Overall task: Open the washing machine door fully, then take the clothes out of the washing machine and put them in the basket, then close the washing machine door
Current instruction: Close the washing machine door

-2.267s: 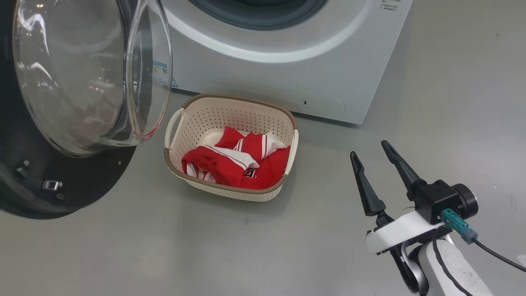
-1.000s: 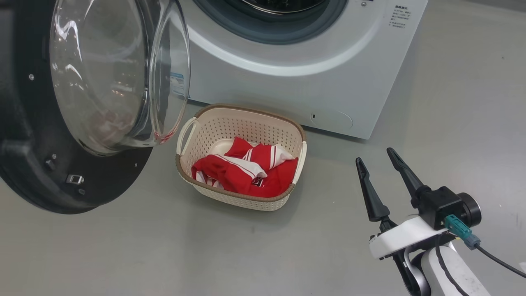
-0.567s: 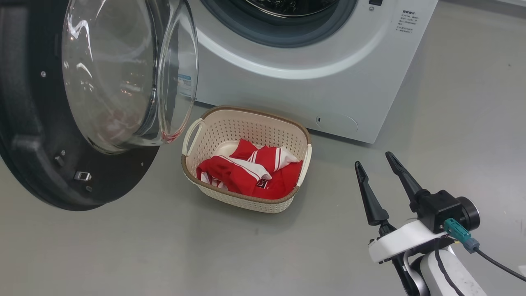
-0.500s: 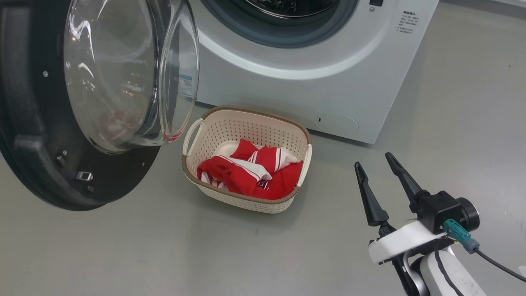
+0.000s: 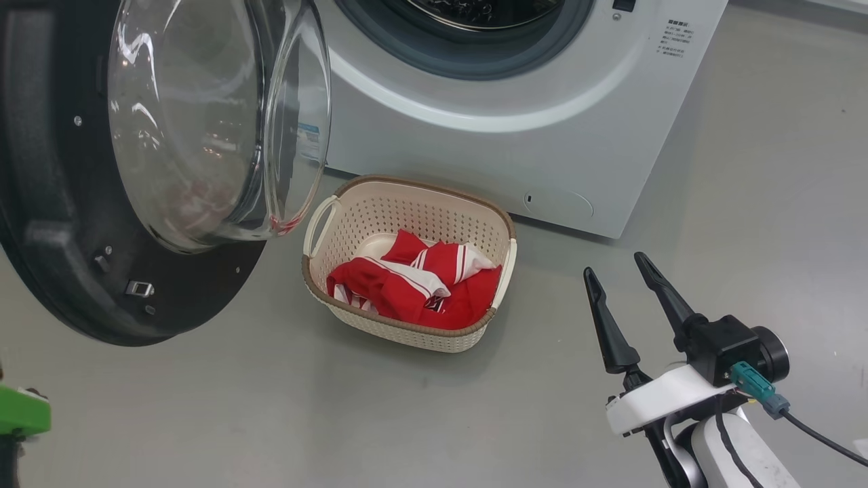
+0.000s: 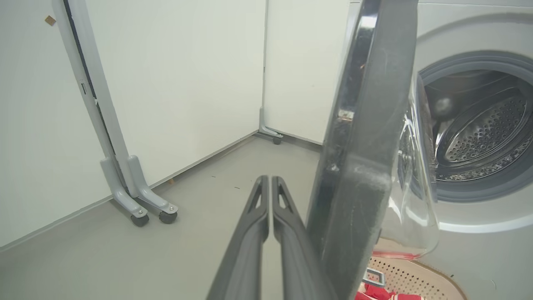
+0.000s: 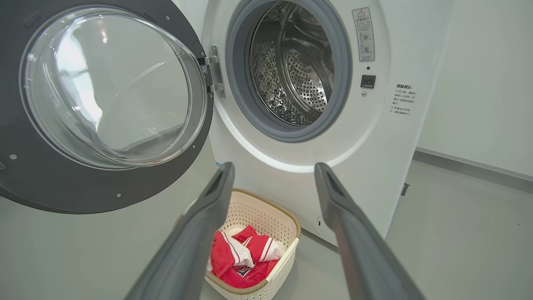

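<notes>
Green part newly at lower left; washing machine door glass faces basket; left gripper closed, right gripper wide, both empty

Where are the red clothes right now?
In the head view, the clothes lie in the basket, mid-picture, just before the washing machine and right of its open door.

The washing machine door is cropped at left and top — the printed text is unreadably small.
</notes>
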You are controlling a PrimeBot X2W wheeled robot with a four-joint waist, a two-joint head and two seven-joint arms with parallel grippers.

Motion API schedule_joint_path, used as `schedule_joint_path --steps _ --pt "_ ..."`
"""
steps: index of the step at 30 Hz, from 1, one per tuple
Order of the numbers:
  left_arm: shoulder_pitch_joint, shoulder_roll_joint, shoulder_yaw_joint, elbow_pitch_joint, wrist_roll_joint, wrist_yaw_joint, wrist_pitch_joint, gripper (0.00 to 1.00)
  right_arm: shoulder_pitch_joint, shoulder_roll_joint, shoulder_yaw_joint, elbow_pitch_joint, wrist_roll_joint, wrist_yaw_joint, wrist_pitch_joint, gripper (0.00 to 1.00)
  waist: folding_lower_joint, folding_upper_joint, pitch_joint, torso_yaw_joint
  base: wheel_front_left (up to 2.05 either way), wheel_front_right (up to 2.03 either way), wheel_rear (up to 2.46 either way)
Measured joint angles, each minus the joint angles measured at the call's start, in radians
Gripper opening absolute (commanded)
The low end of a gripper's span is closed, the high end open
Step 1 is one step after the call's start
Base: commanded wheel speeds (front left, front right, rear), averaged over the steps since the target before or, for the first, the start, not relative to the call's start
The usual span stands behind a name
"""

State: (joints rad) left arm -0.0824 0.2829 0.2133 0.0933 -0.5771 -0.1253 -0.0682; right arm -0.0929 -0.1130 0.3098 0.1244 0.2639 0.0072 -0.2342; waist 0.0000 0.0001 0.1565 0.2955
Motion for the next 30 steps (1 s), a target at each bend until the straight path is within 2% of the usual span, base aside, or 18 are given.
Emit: schedule_joint_path --steps 1,13,30 --pt "0.009 0.0 0.001 0.003 0.012 0.0 -0.014 1.0 0.0 0.001 0.0 0.0 0.0 0.0 0.0 1.0 0.0 0.0 0.0 -0.001 0.0 0.0 0.0" --pt "0.034 -0.016 -0.021 0.041 0.024 0.0 -0.102 1.0 0.0 0.001 0.0 0.0 0.007 0.0 0.0 1.0 0.0 0.0 -0.003 -0.006 0.0 0.0 0.0" --pt "0.048 -0.014 -0.035 0.086 0.03 0.0 -0.13 1.0 0.0 0.002 0.0 0.002 0.008 0.0 -0.002 1.0 0.0 0.0 -0.01 -0.011 0.0 0.0 0.0"
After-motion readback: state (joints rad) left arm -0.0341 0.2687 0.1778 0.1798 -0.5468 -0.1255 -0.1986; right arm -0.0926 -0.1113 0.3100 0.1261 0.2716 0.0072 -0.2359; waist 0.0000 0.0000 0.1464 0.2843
